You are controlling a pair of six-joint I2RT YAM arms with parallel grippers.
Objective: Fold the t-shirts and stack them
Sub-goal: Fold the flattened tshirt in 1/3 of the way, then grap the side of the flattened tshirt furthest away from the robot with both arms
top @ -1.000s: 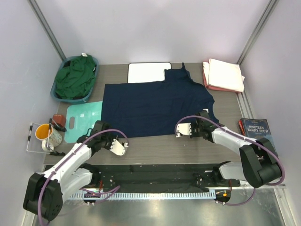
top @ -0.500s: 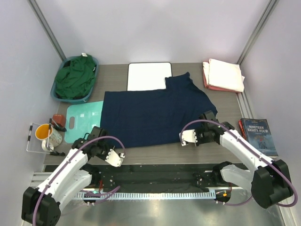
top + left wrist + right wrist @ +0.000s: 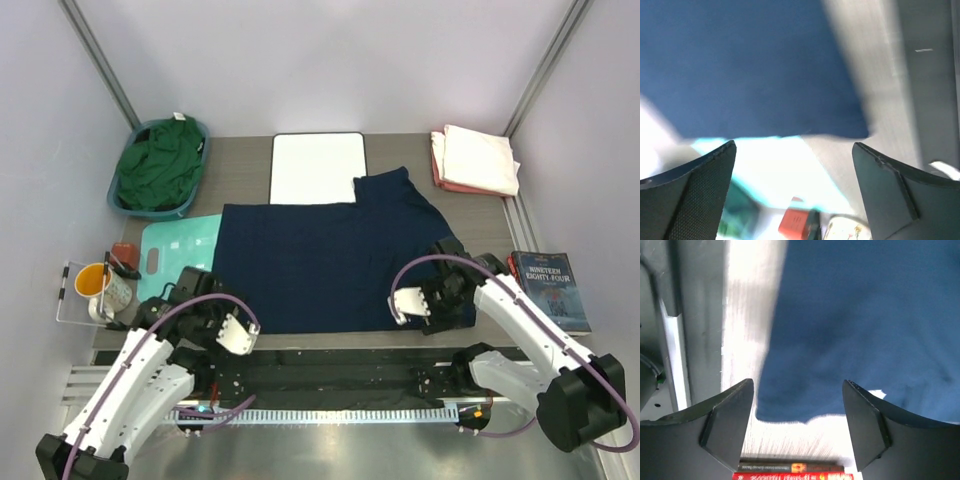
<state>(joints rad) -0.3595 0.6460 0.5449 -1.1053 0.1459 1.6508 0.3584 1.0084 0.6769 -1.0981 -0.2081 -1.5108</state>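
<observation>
The dark navy t-shirt (image 3: 330, 260) lies spread flat across the middle of the table. My left gripper (image 3: 235, 331) hovers at its near left corner, open, with nothing between the fingers (image 3: 700, 190); the left wrist view shows the corner of the navy shirt (image 3: 750, 65) just ahead of my left gripper (image 3: 795, 190). My right gripper (image 3: 408, 303) is open and empty at the near right corner, the hem of the navy shirt (image 3: 865, 330) lying beyond my right gripper (image 3: 797, 425). The dark green t-shirt (image 3: 160, 165) is bunched in a basket. The cream-white t-shirt (image 3: 482, 158) lies folded on the salmon-pink t-shirt (image 3: 441, 172) at the back right.
A white board (image 3: 318, 167) lies behind the navy shirt, and a teal mat (image 3: 175, 255) to its left. The teal basket (image 3: 123, 205) is at the back left. A yellow mug (image 3: 103, 285) and a red object (image 3: 795, 225) stand at the left edge, and a book (image 3: 546, 281) at the right.
Both grippers dragged the navy shirt's near hem toward the table's front edge, then opened and let go. The shirt now lies flatter and closer to the arms.
</observation>
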